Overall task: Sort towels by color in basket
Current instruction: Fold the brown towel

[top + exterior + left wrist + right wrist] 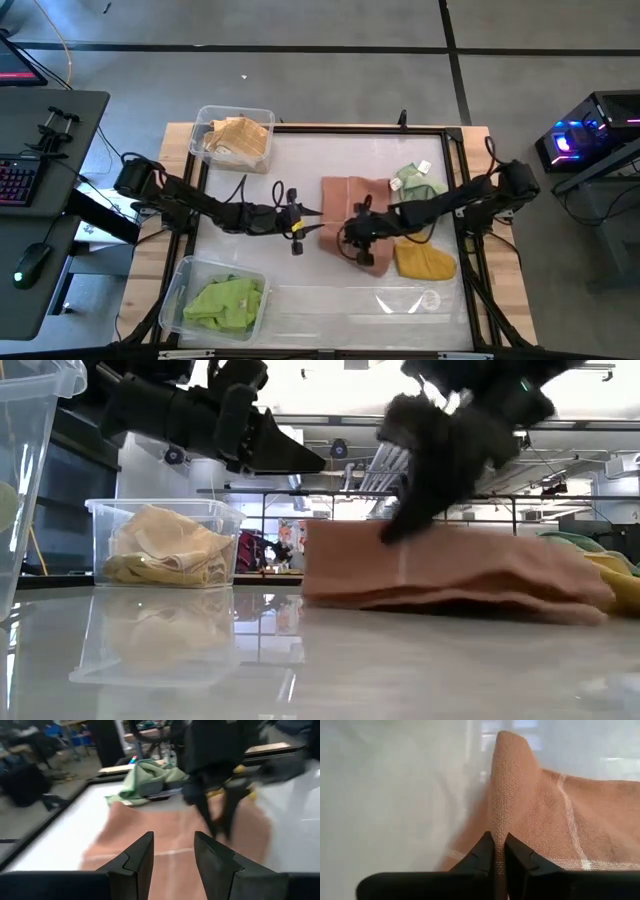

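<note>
A dusty pink-brown towel (350,195) lies flat in the middle of the white table. My right gripper (499,851) reaches in from the table's right and is shut on it near its near edge (360,250). My left gripper (172,852) hovers open and empty just left of that towel (165,835), above the table (305,458). A sage green towel (413,180) and a mustard yellow towel (425,262) lie right of the pink one. My right gripper pinches a raised fold (500,827) of the pink-brown towel between its two fingers. The fingers slant down at it from the table's right (400,525). The fold stands up as a narrow ridge, and the remainder of the towel (570,820) lies on the table.
A clear bin (215,120) with tan towels stands at the far left corner. A second clear bin (180,290) holding lime green towels stands at the near left. Something clear (410,300) lies near the front edge. A black frame (360,129) borders the table.
</note>
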Tool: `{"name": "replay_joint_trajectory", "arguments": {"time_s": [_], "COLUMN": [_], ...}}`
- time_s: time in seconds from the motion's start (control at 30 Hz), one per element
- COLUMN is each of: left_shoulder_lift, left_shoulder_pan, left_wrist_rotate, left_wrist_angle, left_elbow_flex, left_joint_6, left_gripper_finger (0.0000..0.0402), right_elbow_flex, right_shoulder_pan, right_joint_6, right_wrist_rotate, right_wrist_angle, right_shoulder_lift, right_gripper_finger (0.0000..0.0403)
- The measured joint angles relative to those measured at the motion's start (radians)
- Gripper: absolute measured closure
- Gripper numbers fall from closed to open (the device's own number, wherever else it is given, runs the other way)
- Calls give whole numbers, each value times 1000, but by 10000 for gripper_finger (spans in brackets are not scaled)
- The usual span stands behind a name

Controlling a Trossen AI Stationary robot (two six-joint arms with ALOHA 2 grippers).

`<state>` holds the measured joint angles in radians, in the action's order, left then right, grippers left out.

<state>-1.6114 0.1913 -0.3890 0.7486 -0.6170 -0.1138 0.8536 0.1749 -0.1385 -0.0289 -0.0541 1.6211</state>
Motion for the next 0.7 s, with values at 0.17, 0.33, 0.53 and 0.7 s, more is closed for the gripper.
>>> {"name": "replay_joint_trajectory", "arguments": {"time_s": [0.17,0.33,0.53,0.7], "left_shoulder_lift": [23,23,23,32], "left_shoulder_pan": [8,8,8,15], "left_wrist_rotate": [-25,-32,-201,-304], "left_wrist_angle": [-36,-74,-151,-242], "left_elbow_flex": [0,0,0,0], "left_joint_6": [-38,-34,-57,-56], "left_gripper_finger": [276,276,276,276], "right_elbow_flex": [154,228,236,236], "right_shoulder_pan": [-8,-72,-203,-290], "right_joint_6": [-1,54,90,126], "right_wrist_rotate": [275,523,486,546], "right_wrist_angle": [-146,-191,-191,-147], "right_shoulder_lift": [0,0,23,111], "right_gripper_finger": [382,393,387,393]}}
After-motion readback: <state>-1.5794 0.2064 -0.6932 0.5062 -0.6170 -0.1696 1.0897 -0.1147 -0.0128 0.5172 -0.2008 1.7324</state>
